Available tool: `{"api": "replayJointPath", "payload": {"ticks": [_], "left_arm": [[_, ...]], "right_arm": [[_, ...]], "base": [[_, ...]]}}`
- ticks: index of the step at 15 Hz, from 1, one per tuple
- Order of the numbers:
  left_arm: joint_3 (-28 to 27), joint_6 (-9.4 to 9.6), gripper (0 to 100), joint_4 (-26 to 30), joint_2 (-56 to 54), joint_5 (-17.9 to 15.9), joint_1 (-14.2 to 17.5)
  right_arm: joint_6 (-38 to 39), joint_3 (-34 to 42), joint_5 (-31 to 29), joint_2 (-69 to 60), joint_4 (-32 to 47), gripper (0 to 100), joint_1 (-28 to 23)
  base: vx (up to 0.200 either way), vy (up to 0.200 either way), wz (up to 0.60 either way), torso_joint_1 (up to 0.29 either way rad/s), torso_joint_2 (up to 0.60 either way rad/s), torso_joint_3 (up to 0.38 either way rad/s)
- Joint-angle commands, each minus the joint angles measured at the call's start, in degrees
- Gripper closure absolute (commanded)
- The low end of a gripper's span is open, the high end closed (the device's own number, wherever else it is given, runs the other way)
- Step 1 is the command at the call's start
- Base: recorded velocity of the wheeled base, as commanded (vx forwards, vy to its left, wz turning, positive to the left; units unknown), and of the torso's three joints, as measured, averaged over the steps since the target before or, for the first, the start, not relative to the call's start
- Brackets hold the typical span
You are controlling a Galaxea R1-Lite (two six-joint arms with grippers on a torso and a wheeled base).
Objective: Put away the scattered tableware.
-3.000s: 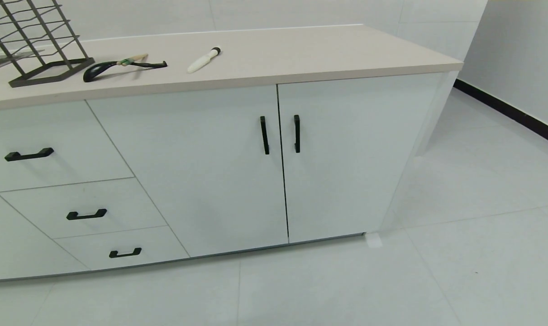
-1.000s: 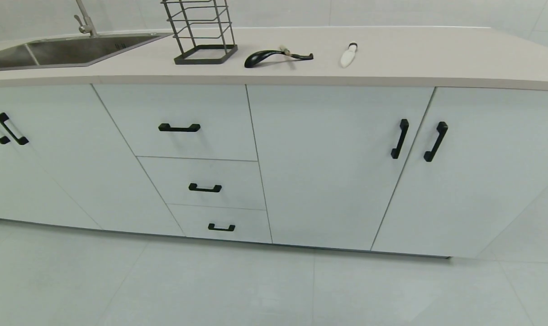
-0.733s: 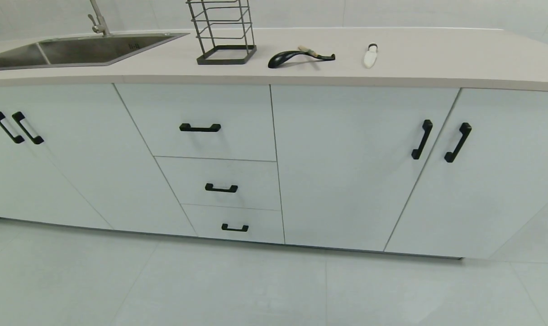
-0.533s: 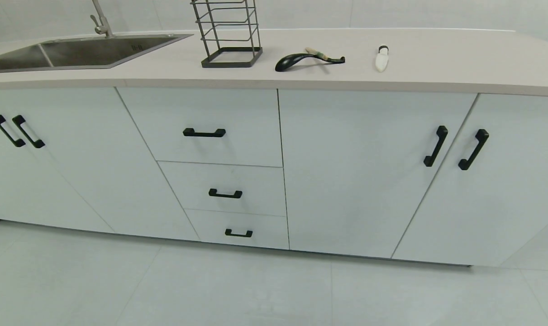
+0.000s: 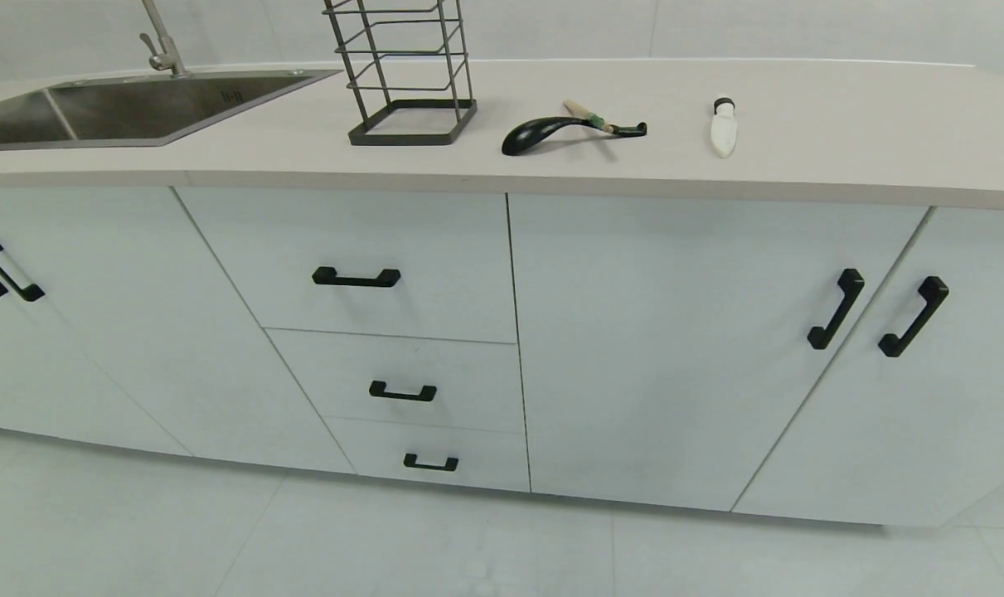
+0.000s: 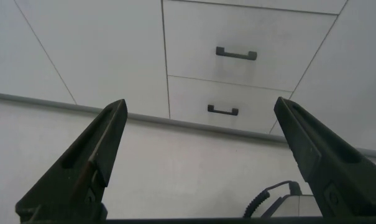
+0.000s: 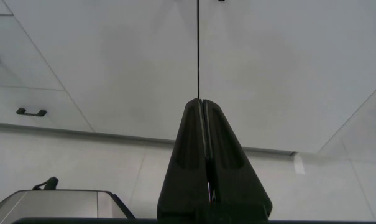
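Note:
On the beige countertop point(image 5: 800, 174) lie a black ladle-like spoon point(image 5: 543, 133), a small wooden-handled utensil point(image 5: 589, 116) crossing its handle, and a white knife with a black cap point(image 5: 723, 128). A dark wire rack point(image 5: 402, 75) stands to their left. My left gripper point(image 6: 200, 112) is open, low down, facing the lower drawers point(image 6: 234, 102) and floor. My right gripper point(image 7: 202, 109) is shut with nothing in it, low in front of the cabinet doors point(image 7: 262, 68).
A steel sink point(image 5: 120, 104) with a tap point(image 5: 160, 41) is set into the counter at the left. Below the counter sit three stacked drawers point(image 5: 361, 278) with black handles and double doors point(image 5: 875, 315) at the right. Tiled floor point(image 5: 303, 539) lies in front.
The head camera has swung left along the cabinet and moved closer, bringing the sink and drawers into view. The utensils lie in the same places on the counter.

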Motion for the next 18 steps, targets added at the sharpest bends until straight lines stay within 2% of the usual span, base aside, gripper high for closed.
{"api": "replayJointPath", "payload": {"ticks": [1,7,16,18], "left_arm": [[0.0,0.01,0,0.0,0.0,0.0,0.0],[0.0,-0.08,0,0.0,0.0,0.0,0.0],[0.0,0.01,0,0.0,0.0,0.0,0.0],[0.0,0.01,0,0.0,0.0,0.0,0.0]], "right_arm": [[0.0,0.0,-0.2,0.1,0.0,100,0.0],[0.0,0.0,-0.2,0.1,0.0,100,0.0],[0.0,0.0,-0.2,0.1,0.0,100,0.0],[0.0,0.0,-0.2,0.1,0.0,100,0.0]], "base": [[0.0,0.2,0.0,-0.002,0.0,0.007],[0.0,0.2,0.0,0.002,0.0,0.002],[0.0,0.0,0.0,0.0,0.0,0.0],[0.0,-0.1,0.0,0.001,0.0,-0.001]]}}
